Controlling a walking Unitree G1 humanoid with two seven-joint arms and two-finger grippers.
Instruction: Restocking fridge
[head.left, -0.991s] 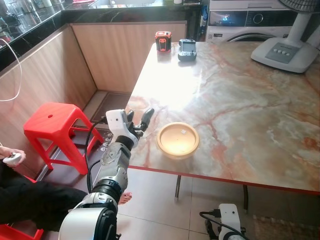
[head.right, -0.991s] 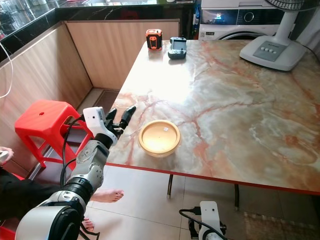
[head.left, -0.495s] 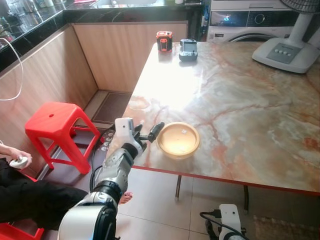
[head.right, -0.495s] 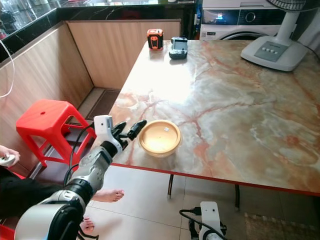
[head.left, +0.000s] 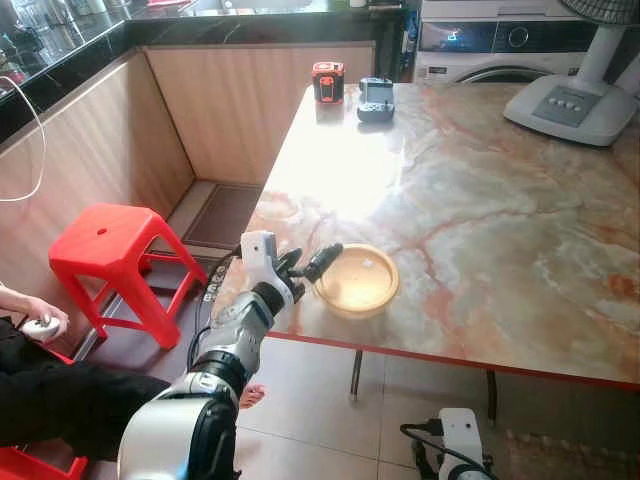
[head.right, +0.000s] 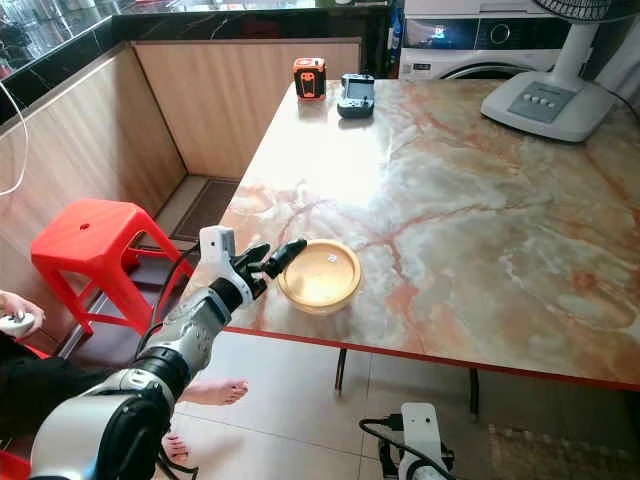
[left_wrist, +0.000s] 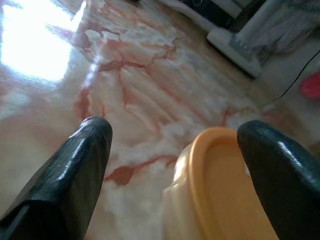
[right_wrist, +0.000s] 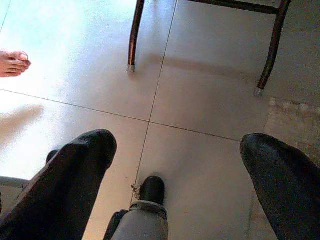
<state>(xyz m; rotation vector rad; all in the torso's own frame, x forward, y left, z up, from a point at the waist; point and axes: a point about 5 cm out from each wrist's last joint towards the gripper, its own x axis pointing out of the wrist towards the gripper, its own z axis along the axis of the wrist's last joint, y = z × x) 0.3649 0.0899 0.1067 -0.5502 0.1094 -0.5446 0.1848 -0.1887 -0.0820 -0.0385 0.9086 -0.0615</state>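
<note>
Marble-patterned desk (head.left: 480, 200), cream with rust-red veins and a red edge, takes the centre and right of the head views; strong glare patch near its middle-left. Wood-panelled wall and dark counter at upper left, pale tiled floor (right_wrist: 200, 115) below.

Left end effector (head.left: 312, 262): fingers spread wide, gripping nothing. It sits at the desk's near-left edge, lower centre-left of the head views. One finger (left_wrist: 75, 170) is over bare marble; the other is at the rim of the yellow bowl (head.left: 357, 279), contact uncertain. Bowl stands upright on the desk near the front edge, just beside the end effector.

Right end effector (right_wrist: 175, 165): fingers spread, empty, pointing down at the floor tiles with the desk's metal legs (right_wrist: 134, 35) beyond. A bare foot (right_wrist: 12, 62) shows at the frame's left edge.

Outward: red plastic stool (head.left: 115, 250) at mid-left on the floor. Person's hand holding a small white controller (head.left: 35, 322) at far left edge. Far end of desk, upper centre: small red-and-black device (head.left: 326, 81) and a dark handheld device (head.left: 375, 98), near each other. White fan base (head.left: 570, 105) upper right; washing machine (head.left: 490, 45) behind it.

Change over the last second: left end effector has moved rightward from off the desk's corner to the bowl's rim. Bowl unmoved.
</note>
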